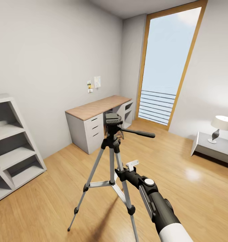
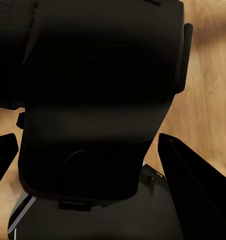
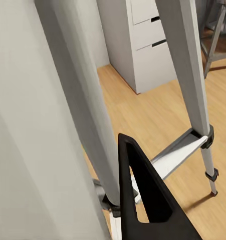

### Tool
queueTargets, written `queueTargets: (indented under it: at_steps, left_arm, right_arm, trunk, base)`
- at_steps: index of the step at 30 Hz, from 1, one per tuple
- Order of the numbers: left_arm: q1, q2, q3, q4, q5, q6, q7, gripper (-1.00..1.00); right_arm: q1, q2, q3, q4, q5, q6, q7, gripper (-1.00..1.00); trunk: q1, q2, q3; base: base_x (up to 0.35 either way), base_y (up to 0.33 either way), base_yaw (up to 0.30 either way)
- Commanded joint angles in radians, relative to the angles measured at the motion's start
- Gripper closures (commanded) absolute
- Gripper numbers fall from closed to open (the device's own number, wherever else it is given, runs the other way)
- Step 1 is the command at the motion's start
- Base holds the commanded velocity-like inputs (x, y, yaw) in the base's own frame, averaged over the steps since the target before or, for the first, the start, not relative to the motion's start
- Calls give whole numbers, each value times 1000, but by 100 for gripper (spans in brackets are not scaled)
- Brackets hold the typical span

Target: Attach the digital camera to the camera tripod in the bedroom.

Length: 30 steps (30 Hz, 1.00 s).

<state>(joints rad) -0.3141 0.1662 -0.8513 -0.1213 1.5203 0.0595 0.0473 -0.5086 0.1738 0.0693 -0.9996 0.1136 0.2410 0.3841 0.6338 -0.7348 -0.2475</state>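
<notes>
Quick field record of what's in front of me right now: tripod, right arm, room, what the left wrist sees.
tripod: camera tripod upright on the wooden floor, pan handle pointing right
right gripper: close beside the tripod's legs, grip state unclear
left wrist view: a dark black body close up, unidentifiable
room: desk at the wall, shelves left, lamp right

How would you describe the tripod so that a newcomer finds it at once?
Start at the tall window, then come forward across the wooden floor. Mid-room stands the camera tripod: three silver legs, a black head, a long black handle pointing right. Nothing else nearby is that tall and spindly.
</notes>
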Motion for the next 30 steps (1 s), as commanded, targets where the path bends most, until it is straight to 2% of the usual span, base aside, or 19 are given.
queueTargets:
  at_steps: [1,4,8,9,11,12,15,16,18,19,22,24,25,30]
  left_arm:
    - [0,1,-6,-3,5,0,5,100]
    - [0,6,-7,-6,4,-13,4,100]
    - [1,43,-6,-29,2,-17,6,100]
    - [-1,63,-6,-42,-1,-9,6,100]
    - [-10,78,-6,-48,-6,6,7,100]
    - [-33,94,-6,-52,-12,31,7,100]
    - [-90,116,-6,-56,-22,87,8,100]
    - [-134,130,-6,-57,-27,130,8,100]
    - [-180,144,-6,-58,-31,173,8,100]
    - [-229,157,-6,-59,-33,215,8,100]
    - [-239,139,14,-77,-47,230,25,100]
    - [-251,127,26,-89,-53,241,36,100]
    - [-256,133,33,-95,-56,246,42,100]
    - [-237,160,4,-90,-38,229,27,100]
  right_arm:
    - [-1,1,-2,-2,8,4,5,100]
    - [-1,1,-8,-3,8,1,5,100]
    - [-1,1,-14,-6,8,-18,5,100]
    - [0,1,-16,-6,8,-30,5,100]
    - [0,1,-16,-6,8,-39,5,100]
    - [0,1,-17,-6,8,-47,5,100]
    - [0,1,-17,-6,9,-55,5,100]
    - [0,1,-17,-6,9,-58,6,100]
    - [0,1,-17,-5,9,-60,6,100]
    - [0,1,-17,-5,9,-61,7,100]
    - [-2,-2,-18,14,22,-48,-5,100]
    - [-2,-1,-18,26,15,-47,-2,100]
    - [-2,-1,-18,30,13,-44,1,100]
    - [-2,-27,-15,19,5,-37,8,100]
  trunk:
    - [0,-1,-1]
    - [0,-1,-1]
    - [0,-1,-1]
    - [0,-1,-1]
    - [0,-1,-1]
    - [0,-1,-1]
    - [0,-1,-1]
    - [0,-1,-1]
    - [0,-1,-1]
    - [0,-1,-1]
    - [0,-1,-1]
    - [0,-1,-1]
    - [0,-1,-1]
    - [0,-1,-1]
  base:
    - [0,0,0]
    - [0,0,0]
    - [0,0,0]
    - [0,0,0]
    - [0,0,0]
    - [0,0,0]
    - [0,0,0]
    - [0,0,0]
    - [0,0,0]
    - [0,0,0]
    - [0,0,0]
    - [0,0,0]
    - [0,0,0]
    - [0,0,0]
